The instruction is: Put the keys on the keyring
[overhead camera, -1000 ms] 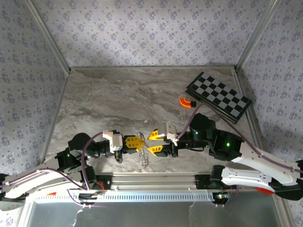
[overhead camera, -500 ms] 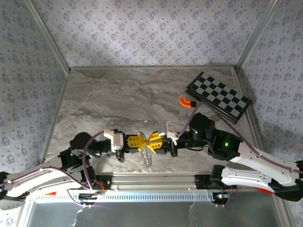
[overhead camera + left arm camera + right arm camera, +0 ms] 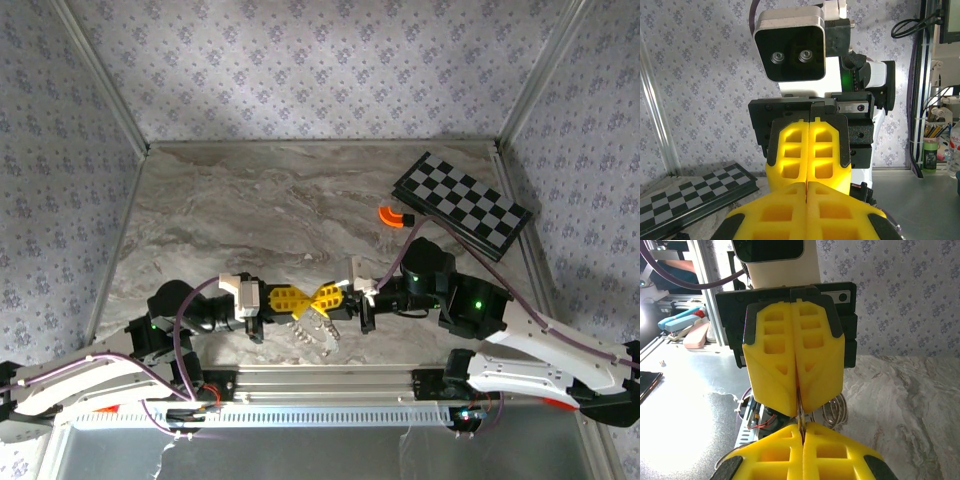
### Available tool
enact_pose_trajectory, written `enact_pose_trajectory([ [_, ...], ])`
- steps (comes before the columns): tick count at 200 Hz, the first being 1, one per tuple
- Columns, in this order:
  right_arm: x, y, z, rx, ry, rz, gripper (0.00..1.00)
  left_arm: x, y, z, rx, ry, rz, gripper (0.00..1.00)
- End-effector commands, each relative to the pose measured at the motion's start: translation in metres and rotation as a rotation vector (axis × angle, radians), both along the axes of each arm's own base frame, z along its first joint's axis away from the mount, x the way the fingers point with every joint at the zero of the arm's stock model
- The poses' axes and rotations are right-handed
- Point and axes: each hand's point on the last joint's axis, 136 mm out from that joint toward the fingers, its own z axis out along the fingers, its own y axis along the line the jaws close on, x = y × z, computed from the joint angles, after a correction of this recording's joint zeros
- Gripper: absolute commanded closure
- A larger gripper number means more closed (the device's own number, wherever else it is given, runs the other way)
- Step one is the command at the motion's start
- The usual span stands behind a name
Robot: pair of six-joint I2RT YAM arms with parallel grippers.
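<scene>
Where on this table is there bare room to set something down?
Bare: the marble table from the left wall across to the black-and-white chequered board and orange curved piece. Crowded: front centre, where left gripper and right gripper meet by the silvery metal keyring.

No text, label, brand or number is readable anywhere (the chequered board point(image 3: 461, 203) bears plain squares alone).

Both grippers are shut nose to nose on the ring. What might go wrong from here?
1. The left gripper and the right gripper meet tip to tip and seem to pinch only a thin strip of the keyring. A pull or twist from either arm may bend it or let it slip out.
2. The rest of the ring hangs loose near the front edge of the table, so if dropped it might slide off.
</scene>
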Motion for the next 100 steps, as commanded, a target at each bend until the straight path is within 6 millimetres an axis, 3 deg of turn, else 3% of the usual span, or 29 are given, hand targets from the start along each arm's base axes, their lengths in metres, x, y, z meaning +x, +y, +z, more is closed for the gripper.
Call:
enact_pose_trajectory([
  [1,0.004,-0.005,0.002,0.006,-0.034,-0.027,1.00,-0.002,0.005,0.018,-0.037,-0.012,0.003,1.00],
  [27,0.015,-0.012,0.000,-0.035,-0.073,-0.095,1.00,0.010,0.009,0.008,0.075,0.002,0.089,0.72],
  [38,0.020,-0.013,-0.001,-0.059,-0.083,-0.124,1.00,0.016,0.013,0.003,0.140,0.002,0.128,0.64],
  [100,0.035,-0.015,-0.014,-0.192,-0.136,-0.205,1.00,0.028,0.017,-0.026,0.468,0.021,0.190,0.63],
])
